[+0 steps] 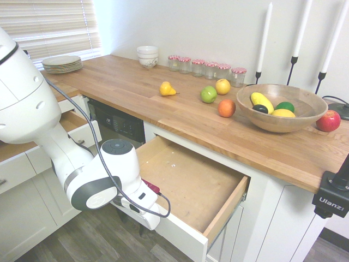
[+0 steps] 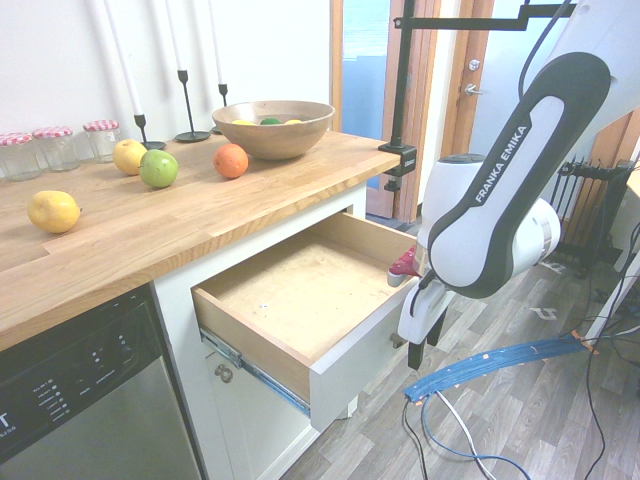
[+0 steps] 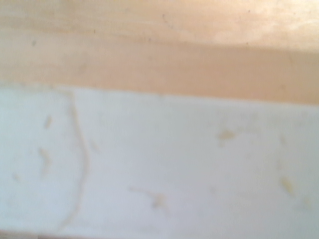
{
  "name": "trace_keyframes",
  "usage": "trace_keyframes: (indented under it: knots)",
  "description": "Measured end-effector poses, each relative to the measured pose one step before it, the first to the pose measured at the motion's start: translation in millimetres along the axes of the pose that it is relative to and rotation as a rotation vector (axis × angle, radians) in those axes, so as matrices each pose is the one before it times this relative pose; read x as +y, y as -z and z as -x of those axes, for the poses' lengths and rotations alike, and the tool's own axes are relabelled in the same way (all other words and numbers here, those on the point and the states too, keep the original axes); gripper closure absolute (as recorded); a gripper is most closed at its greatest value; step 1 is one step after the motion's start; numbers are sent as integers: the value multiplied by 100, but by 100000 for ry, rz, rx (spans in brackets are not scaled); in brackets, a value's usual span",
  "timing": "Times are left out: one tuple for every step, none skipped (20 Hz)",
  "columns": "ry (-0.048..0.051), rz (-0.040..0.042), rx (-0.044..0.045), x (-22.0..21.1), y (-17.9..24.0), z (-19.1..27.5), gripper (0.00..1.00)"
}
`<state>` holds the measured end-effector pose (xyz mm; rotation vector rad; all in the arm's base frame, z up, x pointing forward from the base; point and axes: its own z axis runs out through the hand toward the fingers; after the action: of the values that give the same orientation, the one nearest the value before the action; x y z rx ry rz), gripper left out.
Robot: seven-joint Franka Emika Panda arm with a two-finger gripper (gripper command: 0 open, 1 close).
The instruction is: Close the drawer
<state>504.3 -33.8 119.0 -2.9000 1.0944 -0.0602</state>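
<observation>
Item: one drawer [image 2: 345, 365], white-fronted with bare-wood sides, pulled well out and empty but for small specks; lower centre of the frame in both exterior views, under the desk [image 1: 122, 90]. Item: one claw [image 2: 425, 355], pointed down outside the drawer front, lower right of centre in the second exterior view; fingers wide apart, nothing seen held, contact with the front unclear. Item: one handle [image 2: 398, 340], partly hidden, near the claw; the low placement presumably serves either to take this bar or to push the front inward. Item: one bowl [image 1: 281, 109] of fruit, right side of the first exterior view, set back on the desk, so likely out of the way. Judgement: closing remains to be done; a slanted push could bind the runners.
</observation>
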Motion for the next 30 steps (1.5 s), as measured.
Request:
trace_keyframes:
  knots:
    - [-4,21,20,5,2,-5,100]
    - [-29,8,7,11,0,-8,100]
    - [-53,0,2,11,0,-7,100]
    - [-86,-18,-8,5,0,-4,100]
    - [-197,-42,-22,10,0,-7,100]
    - [-287,-65,-28,14,2,-11,100]
    - [-255,-57,-26,13,1,-9,100]
    - [-271,-58,-31,15,0,-8,100]
    - [-211,-51,-16,9,2,-9,100]
    - [-131,-59,29,-2,9,-15,100]
    - [-86,-53,37,-8,13,-19,100]
    - [-65,-34,19,-5,7,-11,100]
    - [-49,-20,6,-2,4,-7,100]
    - [-39,-23,13,-4,5,-9,100]
    - [-23,-29,24,-10,9,-13,100]
    - [-27,-30,25,-11,7,-15,100]
    - [-23,-26,23,-12,3,-17,100]
    - [-5,-16,19,-15,-8,-19,100]
    - [-2,-5,8,-13,-15,-17,100]
    - [1,-6,10,-14,-15,-17,100]
    - [7,-9,13,-17,-12,-17,100]
    - [9,-3,6,-13,-11,-9,100]
    - [11,-36,43,-23,7,-20,100]
    - [10,-99,118,-52,35,-58,100]
    - [-9,-168,224,-80,59,-111,100]
    - [-39,-206,305,-91,80,-160,100]
    - [-39,-256,373,-127,73,-206,100]
    - [-17,-250,358,-160,30,-234,100]
    - [-15,-213,318,-155,-8,-226,100]
    - [-15,-233,342,-179,-14,-260,100]
